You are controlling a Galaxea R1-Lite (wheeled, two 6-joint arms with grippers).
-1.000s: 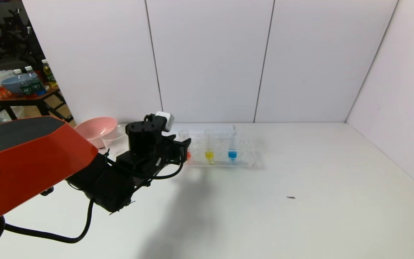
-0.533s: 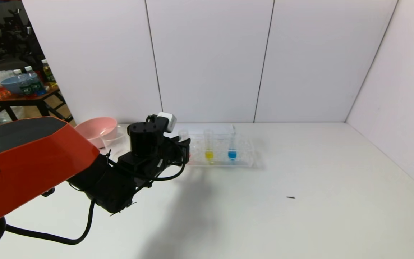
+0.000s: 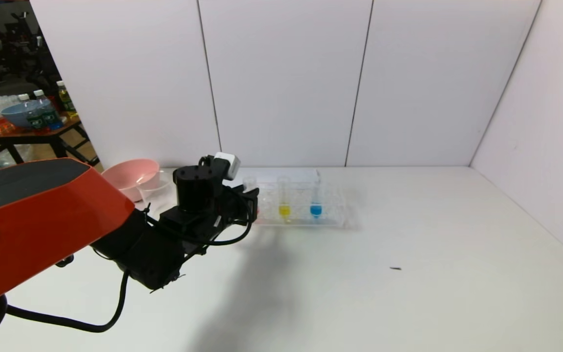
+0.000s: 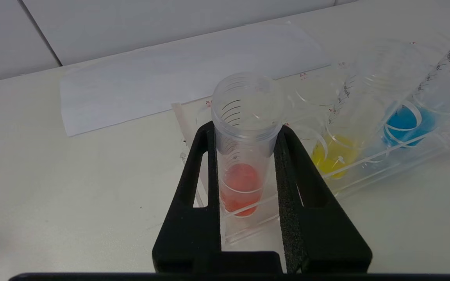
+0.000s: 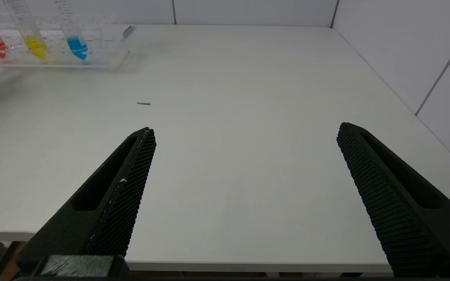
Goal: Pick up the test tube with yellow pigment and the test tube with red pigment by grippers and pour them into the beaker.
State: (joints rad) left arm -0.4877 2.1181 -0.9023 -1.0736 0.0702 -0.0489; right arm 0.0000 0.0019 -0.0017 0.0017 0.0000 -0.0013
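Observation:
The test tube with red pigment stands in the end slot of the clear rack. My left gripper is shut on it just below its rim, one black finger on each side. In the head view the left gripper hides most of this tube. The test tube with yellow pigment stands in the rack beside it. The clear beaker sits left of my left arm, against the pink bowl. My right gripper hangs open over the table's front edge, far from the rack.
A blue-liquid tube stands in the rack beyond the yellow one. A white paper sheet lies behind the rack, by the wall. A small dark speck lies on the table to the right.
My left gripper has closed onto the red-pigment tube. The tube still stands in its slot.

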